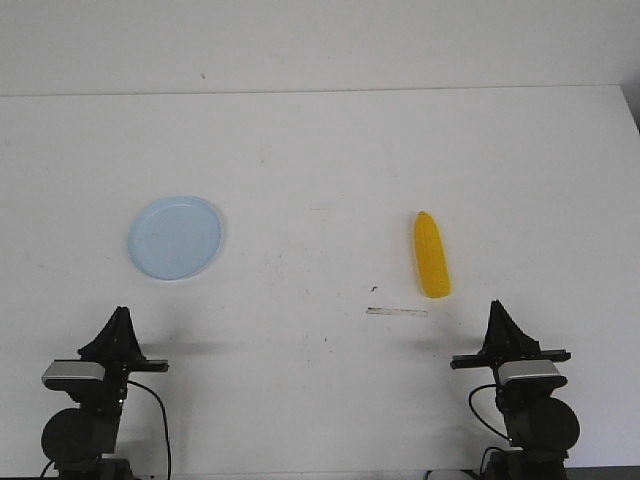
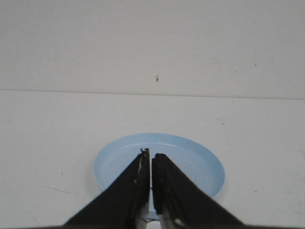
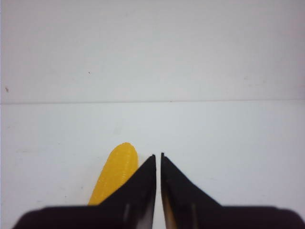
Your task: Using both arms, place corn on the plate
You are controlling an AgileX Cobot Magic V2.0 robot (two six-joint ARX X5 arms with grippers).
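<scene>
The yellow corn [image 1: 431, 255] lies on the white table right of centre, its pointed end away from me. The pale blue plate [image 1: 175, 237] lies empty at the left. My left gripper [image 1: 119, 318] is shut and empty at the near left edge, short of the plate. In the left wrist view the plate [image 2: 200, 162] lies just beyond the shut gripper [image 2: 151, 153]. My right gripper [image 1: 499, 310] is shut and empty at the near right edge, just right of the corn. In the right wrist view the corn [image 3: 116, 169] lies beside the shut gripper [image 3: 158, 155].
A thin grey strip [image 1: 396, 312] lies on the table just in front of the corn. The table's far edge [image 1: 320, 91] meets a white wall. The table's right edge [image 1: 630, 110] shows at the far right.
</scene>
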